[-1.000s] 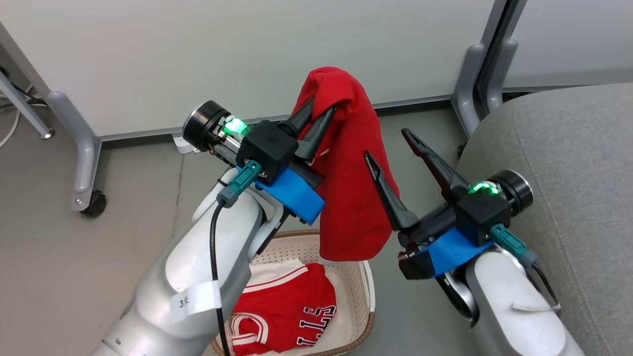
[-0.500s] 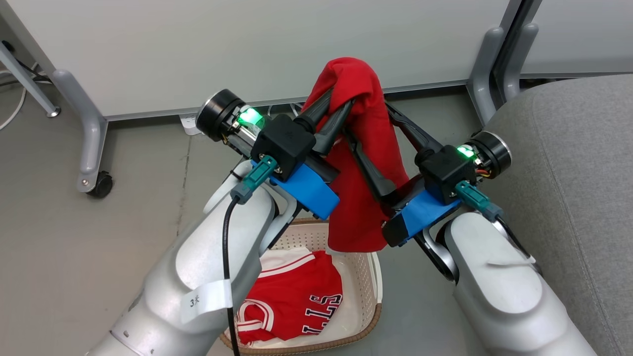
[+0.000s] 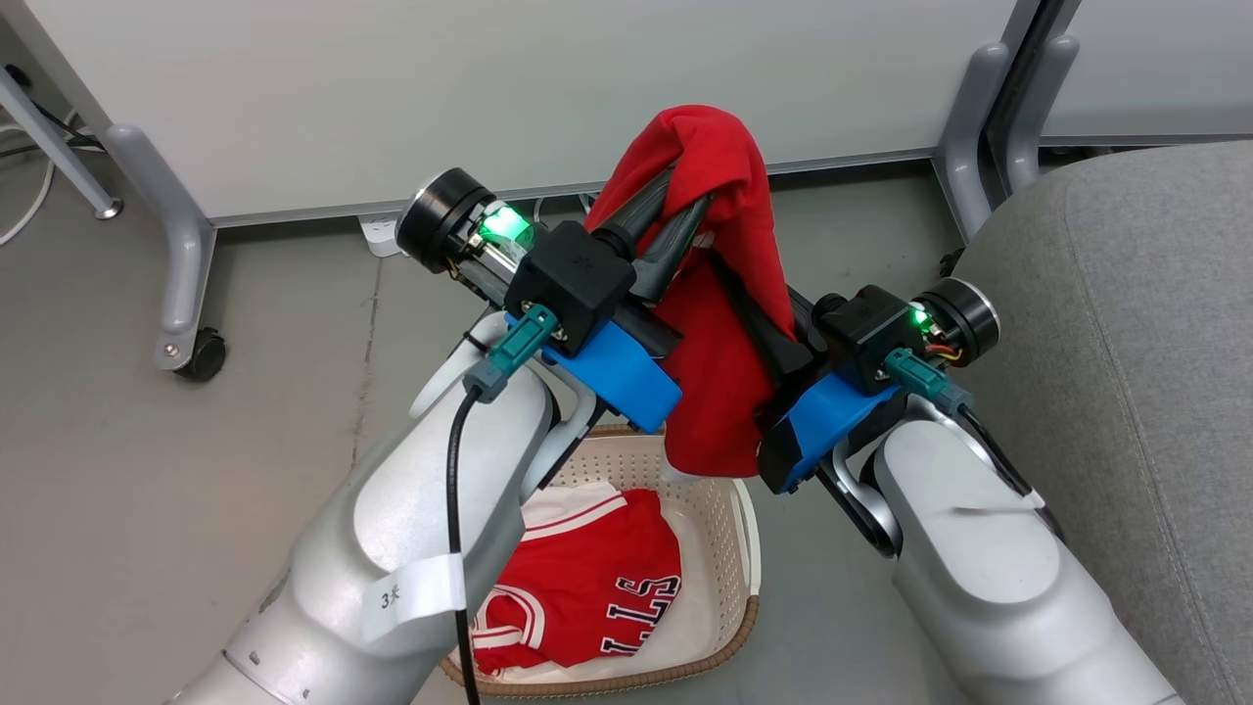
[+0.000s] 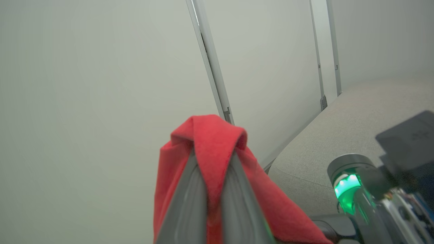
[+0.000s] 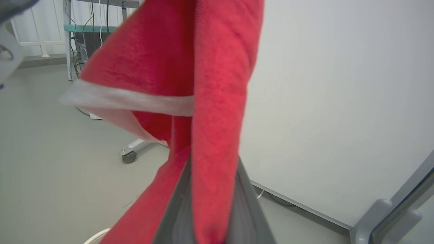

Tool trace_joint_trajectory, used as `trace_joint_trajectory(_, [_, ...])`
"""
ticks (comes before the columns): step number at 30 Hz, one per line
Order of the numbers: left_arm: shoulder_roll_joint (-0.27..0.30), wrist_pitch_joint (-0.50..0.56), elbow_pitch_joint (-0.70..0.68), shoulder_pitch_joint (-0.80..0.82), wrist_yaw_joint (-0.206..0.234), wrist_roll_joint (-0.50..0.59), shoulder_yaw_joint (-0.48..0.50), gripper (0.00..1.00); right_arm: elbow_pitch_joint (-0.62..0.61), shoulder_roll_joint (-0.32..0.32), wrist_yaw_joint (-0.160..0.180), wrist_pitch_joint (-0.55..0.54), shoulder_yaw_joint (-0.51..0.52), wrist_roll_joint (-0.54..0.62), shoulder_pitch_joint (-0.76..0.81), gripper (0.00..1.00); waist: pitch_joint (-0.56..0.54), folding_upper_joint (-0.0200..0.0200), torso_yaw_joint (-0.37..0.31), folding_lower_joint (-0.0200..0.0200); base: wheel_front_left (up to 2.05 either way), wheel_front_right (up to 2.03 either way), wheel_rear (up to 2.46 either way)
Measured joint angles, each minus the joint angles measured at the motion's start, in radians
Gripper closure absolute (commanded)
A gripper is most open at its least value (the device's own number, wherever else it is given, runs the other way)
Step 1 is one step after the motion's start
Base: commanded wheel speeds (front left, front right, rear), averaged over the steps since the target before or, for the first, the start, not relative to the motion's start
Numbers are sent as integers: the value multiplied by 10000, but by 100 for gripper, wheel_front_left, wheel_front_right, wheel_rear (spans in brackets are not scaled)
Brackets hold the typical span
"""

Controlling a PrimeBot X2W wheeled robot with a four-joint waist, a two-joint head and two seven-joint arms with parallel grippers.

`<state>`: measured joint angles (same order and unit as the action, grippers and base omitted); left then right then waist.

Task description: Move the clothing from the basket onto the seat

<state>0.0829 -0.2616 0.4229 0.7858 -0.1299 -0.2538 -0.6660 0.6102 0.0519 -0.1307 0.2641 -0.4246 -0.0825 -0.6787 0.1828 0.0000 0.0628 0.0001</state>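
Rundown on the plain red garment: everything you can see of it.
The plain red garment is soft, knit-looking cloth, bunched into folds and held in the air. Its top fold drapes over the left pincer, which is shut on it. The right pincer is shut on a fold lower down. The rest hangs limp above the basket's far rim, clear of the seat. The right wrist view shows a pale band across an inner fold.
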Motion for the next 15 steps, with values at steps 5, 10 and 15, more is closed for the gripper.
trace_joint_trajectory(5, [-12, -2, 8, 0, 0, 2, 4, 100, 12, -2, 0, 0, -33, -69, -55, 100, -10, 0, -21, 0, 0, 0, 0])
trace_joint_trajectory(10, [-12, -2, 25, 0, 0, 2, 4, 100, 6, -2, 0, 0, -56, -84, -56, 100, -36, 0, -22, 0, 0, 0, 0])
trace_joint_trajectory(15, [-38, -2, 82, -4, 0, -31, 88, 0, 6, -2, 0, 0, -59, -92, -57, 100, -52, 0, -21, 0, 0, 0, 0])
